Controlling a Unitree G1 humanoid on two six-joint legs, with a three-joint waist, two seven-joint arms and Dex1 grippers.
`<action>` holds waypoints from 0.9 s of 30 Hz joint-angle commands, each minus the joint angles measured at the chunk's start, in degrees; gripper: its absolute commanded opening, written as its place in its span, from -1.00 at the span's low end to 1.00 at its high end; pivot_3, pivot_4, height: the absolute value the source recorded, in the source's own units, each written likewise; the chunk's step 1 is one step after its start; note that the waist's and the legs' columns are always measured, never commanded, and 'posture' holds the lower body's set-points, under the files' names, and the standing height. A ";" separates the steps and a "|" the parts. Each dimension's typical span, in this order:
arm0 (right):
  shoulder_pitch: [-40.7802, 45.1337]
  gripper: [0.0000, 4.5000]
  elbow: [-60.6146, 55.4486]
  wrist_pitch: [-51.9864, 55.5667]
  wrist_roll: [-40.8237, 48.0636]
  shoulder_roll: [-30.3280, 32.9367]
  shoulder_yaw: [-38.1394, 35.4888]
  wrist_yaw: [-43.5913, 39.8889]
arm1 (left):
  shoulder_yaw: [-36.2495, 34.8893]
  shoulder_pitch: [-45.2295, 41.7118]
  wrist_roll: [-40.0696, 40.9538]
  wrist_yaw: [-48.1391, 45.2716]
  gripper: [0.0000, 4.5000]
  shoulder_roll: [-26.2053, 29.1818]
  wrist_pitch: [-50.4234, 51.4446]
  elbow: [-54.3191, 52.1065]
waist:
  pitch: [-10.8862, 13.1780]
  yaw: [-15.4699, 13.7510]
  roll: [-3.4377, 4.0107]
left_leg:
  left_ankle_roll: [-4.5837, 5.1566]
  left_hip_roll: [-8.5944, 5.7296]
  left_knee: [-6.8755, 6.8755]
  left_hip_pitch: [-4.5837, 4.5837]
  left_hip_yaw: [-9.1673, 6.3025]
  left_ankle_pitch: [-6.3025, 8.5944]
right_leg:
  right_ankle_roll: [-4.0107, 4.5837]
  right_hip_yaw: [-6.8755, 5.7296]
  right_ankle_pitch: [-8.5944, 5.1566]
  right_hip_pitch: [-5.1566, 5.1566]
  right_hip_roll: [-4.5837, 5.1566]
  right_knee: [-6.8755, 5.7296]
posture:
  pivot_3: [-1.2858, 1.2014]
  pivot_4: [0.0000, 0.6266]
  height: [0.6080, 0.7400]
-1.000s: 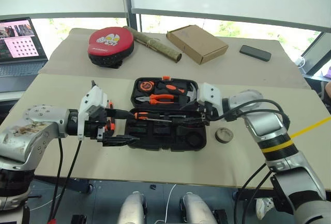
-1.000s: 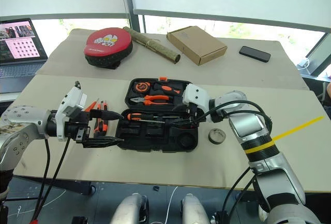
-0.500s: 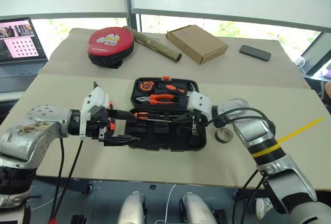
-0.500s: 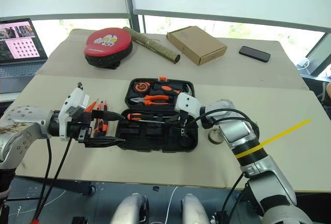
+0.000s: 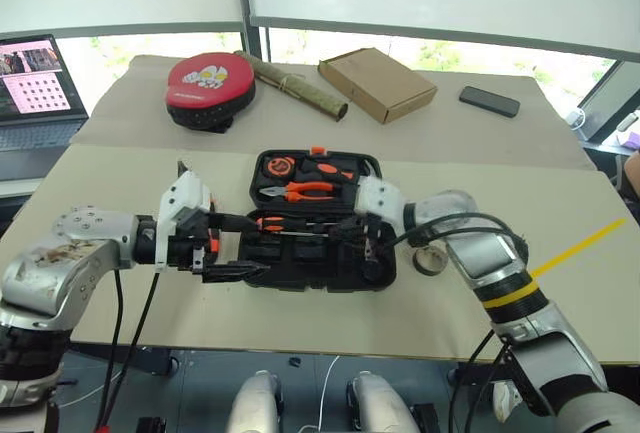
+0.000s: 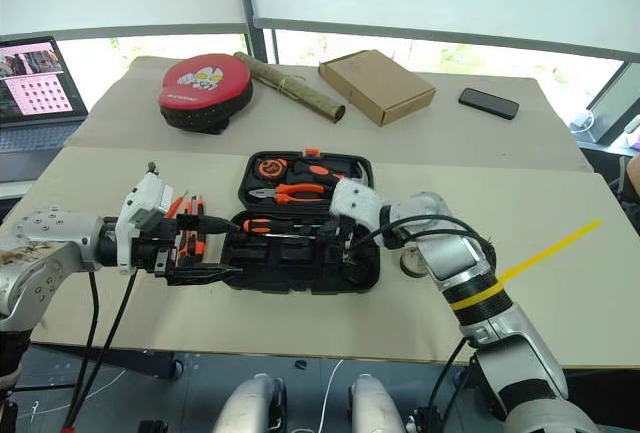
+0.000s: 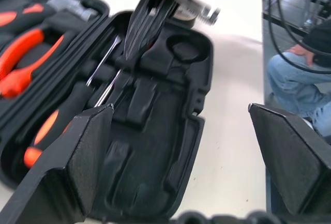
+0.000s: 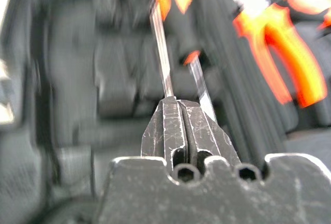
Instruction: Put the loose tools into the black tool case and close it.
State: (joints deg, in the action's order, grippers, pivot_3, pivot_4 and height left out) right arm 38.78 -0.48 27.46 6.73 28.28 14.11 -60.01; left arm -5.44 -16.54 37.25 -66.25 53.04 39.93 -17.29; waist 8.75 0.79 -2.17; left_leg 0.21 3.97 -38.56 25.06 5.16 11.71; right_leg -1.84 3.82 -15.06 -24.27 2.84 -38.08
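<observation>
**Screwdrivers Go In as Case Lies Open**

Tools are half stowed on the desk (image 5: 300, 318) as we work over the black tool case (image 5: 320, 225), which lies open near the front edge. Our right hand (image 5: 362, 243) reaches into the near half with its fingers pressed together; the wrist view shows a thin metal shaft running out from their tips, though we cannot tell whether they pinch it or merely nudge it. A black-and-orange-handled screwdriver (image 5: 285, 224) lies across the middle of the case, apparently being seated in its recess. Our left hand (image 5: 226, 245) waits just beside the case's left end, fingers wide apart and holding nothing, likely placed to steady the case. More orange-handled tools (image 6: 190, 233) lie behind that hand on the desk, and the small dark tape roll (image 5: 431, 260) sits just right of the case. Much remains before closing.
</observation>
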 commanded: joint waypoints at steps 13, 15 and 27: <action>-12.55 0.98 -28.62 21.38 32.83 15.07 -25.32 -2.79 | -38.15 38.39 -6.75 16.02 1.00 -5.43 -0.61 -0.01 | 0.03 -0.05 -0.09 | -0.02 -0.16 0.61 -0.45 0.10 0.01 | 0.19 -0.07 -0.12 0.07 0.39 0.14 | 0.03 -0.52 1.00; -12.70 0.98 -29.05 21.80 34.05 15.59 -25.46 -1.72 | -37.84 37.58 -6.30 16.29 1.00 -4.06 1.07 0.89 | 0.03 -0.37 -0.09 | -0.06 -0.14 0.61 -0.46 0.10 -0.01 | 0.27 -0.21 -0.17 -0.01 0.40 0.20 | 0.03 -0.52 1.00; -18.70 0.98 -35.88 21.21 37.61 16.06 -26.76 5.80 | -3.03 -5.93 -12.39 17.80 1.00 12.54 20.26 20.29 | -0.05 -1.44 -0.41 | -0.07 -0.19 0.70 -0.24 0.11 -0.04 | 0.15 -0.35 -0.08 0.06 0.38 0.35 | 0.03 -0.52 1.00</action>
State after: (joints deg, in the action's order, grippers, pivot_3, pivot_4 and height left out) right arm 20.85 -32.73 49.16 42.21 44.26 -10.88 -55.88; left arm -15.14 -16.02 29.41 -48.07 63.37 59.78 -2.11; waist 8.70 -0.65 -2.59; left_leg 0.14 3.79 -37.86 24.83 5.23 11.67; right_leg -1.68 3.46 -15.14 -24.22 3.18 -37.78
